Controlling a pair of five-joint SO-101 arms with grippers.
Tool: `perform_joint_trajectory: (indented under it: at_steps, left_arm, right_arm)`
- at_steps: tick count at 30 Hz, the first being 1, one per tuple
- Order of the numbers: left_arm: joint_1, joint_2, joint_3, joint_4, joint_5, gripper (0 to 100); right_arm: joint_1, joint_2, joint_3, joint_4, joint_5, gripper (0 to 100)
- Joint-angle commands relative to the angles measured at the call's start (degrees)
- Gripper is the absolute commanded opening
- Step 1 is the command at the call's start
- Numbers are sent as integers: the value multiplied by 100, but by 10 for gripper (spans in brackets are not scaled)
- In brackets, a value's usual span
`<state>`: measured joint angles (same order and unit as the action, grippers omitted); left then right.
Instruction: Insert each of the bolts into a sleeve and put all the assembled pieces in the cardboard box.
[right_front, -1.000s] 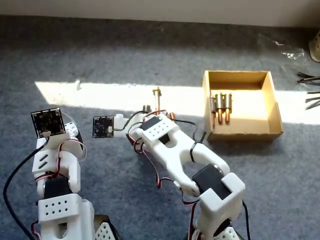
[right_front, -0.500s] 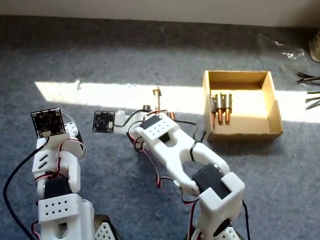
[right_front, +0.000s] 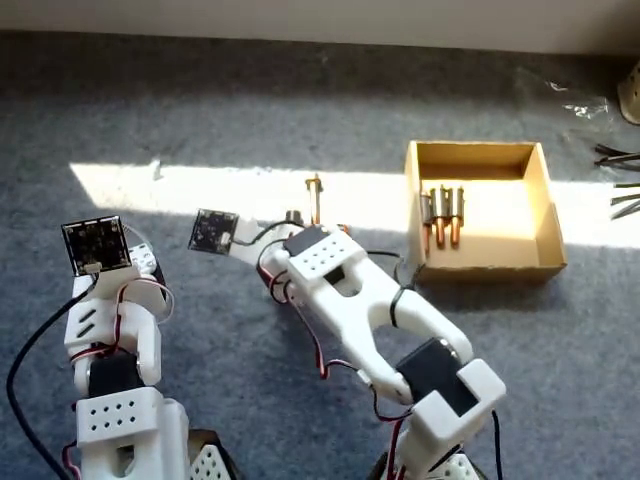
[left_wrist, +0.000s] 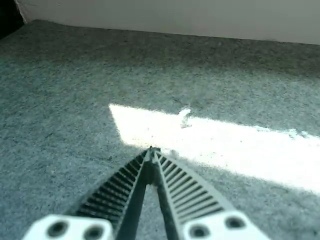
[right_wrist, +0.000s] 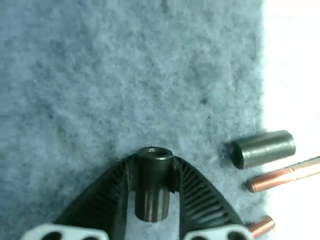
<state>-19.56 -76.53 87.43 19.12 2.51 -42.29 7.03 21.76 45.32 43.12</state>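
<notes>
My right gripper (right_wrist: 151, 161) is shut on a dark sleeve (right_wrist: 151, 192), held upright just above the grey carpet. Beside it lie another dark sleeve (right_wrist: 263, 148) and a copper-threaded bolt (right_wrist: 282, 177); a second bolt tip (right_wrist: 262, 226) shows nearby. In the high view the right arm (right_front: 322, 258) reaches over the table's middle, close to a loose sleeve (right_front: 293, 217) and a bolt (right_front: 314, 193). The cardboard box (right_front: 480, 155) holds three assembled pieces (right_front: 440, 215). My left gripper (left_wrist: 151, 150) is shut on nothing, over bare carpet at the left.
A bright strip of sunlight (right_front: 180, 190) crosses the carpet from the left to the box. A clear plastic bag (right_front: 580, 100) and dark tools (right_front: 620, 185) lie at the far right edge. A wall runs along the back.
The right arm's wrist has turned and shifted slightly to the right, carrying its camera board farther back. The left arm has not moved.
</notes>
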Motion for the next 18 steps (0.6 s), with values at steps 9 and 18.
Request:
perform_joint_trajectory:
  at_steps: [9, 18]
  left_arm:
    - [-13, -75, -145, -211, 70, 6]
    - [-4, -75, -75, -255, 70, 7]
  right_arm:
    - [444, -1007, -154, 813, -1213, 5]
    - [444, -1446, -154, 884, -1459, 5]
